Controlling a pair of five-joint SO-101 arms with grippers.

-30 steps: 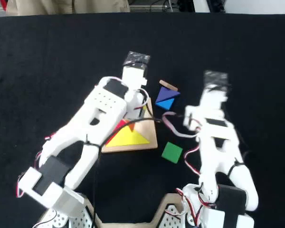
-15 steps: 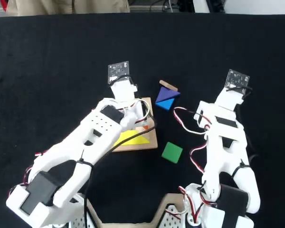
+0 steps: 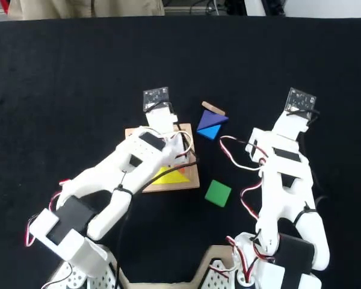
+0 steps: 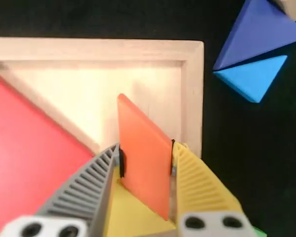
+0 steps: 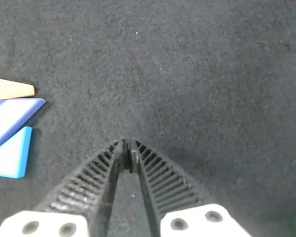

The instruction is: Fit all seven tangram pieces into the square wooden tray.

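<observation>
While the right fingers [image 5: 96, 180] meet empty, the left fingers [image 4: 197, 185] pinch an orange piece [image 4: 144, 163]

Left arm [image 3: 132, 165] hides most of tray [image 3: 194, 171]; contents unclear.

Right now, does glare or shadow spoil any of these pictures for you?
Left wrist view: light pools on bare wood of the tray, nearly washing it out, beside the orange piece pinched in the left hand. Right wrist view: the black cloth is evenly lit, without glare, around the shut right hand. High view: shadows barely register on the cloth.
</observation>
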